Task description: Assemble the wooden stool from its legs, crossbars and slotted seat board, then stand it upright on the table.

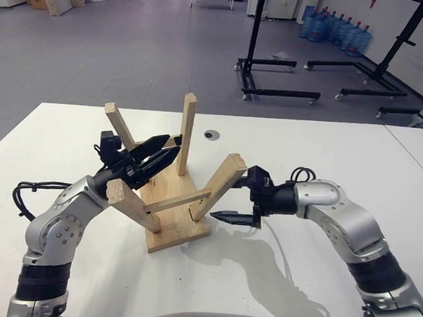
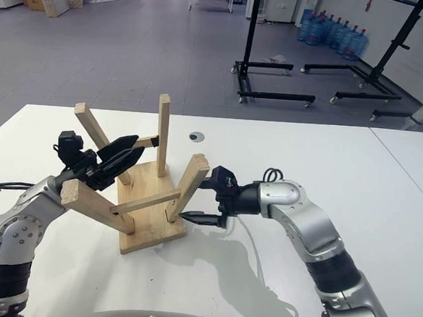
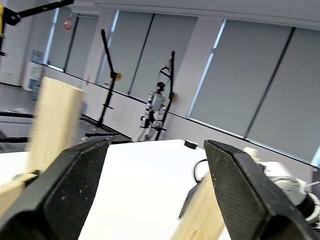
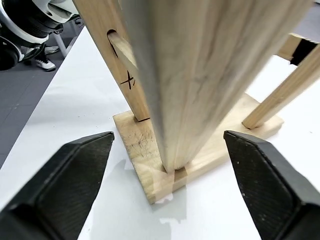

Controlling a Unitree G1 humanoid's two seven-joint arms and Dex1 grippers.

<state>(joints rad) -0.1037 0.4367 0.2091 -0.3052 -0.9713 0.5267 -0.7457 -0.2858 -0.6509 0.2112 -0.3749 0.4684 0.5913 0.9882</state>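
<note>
On the white tabletop, at the centre of the head views, the stool sits upside down; its seat board lies flat on the surface and four legs point upward. One rear leg stands nearly straight; the rear-left leg leans toward the upper left; the right leg leans to the right; the near leg leans toward the upper left. A front crossbar joins the near leg to the right leg; a rear crossbar runs between the two rear legs.

At centre left, the left tool has its tips by the rear crossbar, between the rear legs; whether it touches the bar cannot be told. Its fingers stand apart in the wrist view, with bare tabletop between them; it holds nothing.

Right of centre, the right tool is well above the table, beside the right leg; its fingers are spread wide on either side of that leg, with a gap on both sides, so nothing is gripped.

A round hole marks the tabletop behind the stool; black stands and blue bottles occupy the floor at upper right.
</note>
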